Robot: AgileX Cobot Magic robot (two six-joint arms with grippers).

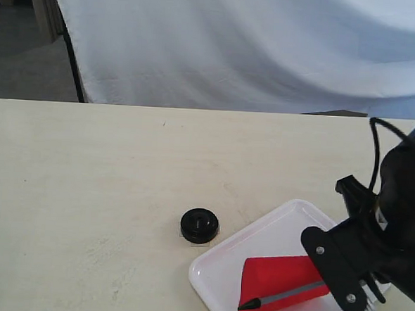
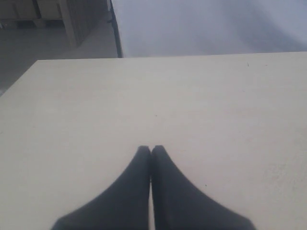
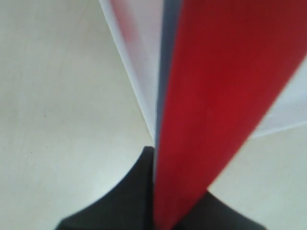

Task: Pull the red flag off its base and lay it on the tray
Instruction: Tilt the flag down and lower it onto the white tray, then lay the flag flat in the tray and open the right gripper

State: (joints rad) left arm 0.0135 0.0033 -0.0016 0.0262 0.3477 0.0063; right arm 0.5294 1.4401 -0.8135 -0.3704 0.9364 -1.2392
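The red flag [image 1: 279,275] lies nearly flat over the white tray [image 1: 222,262], its grey-sleeved stick pointing its black tip [image 1: 249,305] at the tray's near edge. My right gripper [image 1: 329,281] is shut on the stick end. In the right wrist view the red flag [image 3: 216,96] fills the gap between the fingers [image 3: 144,191], with the tray [image 3: 139,57] behind it. Whether the cloth touches the tray I cannot tell. The round black base [image 1: 200,225] stands bare on the table just left of the tray. My left gripper [image 2: 151,149] is shut on nothing, over bare tabletop.
The pale wooden table [image 1: 85,190] stretches wide to the left and behind the base. A white cloth backdrop [image 1: 256,46] hangs beyond the far edge. The tray sits at the near right corner, partly under the right arm.
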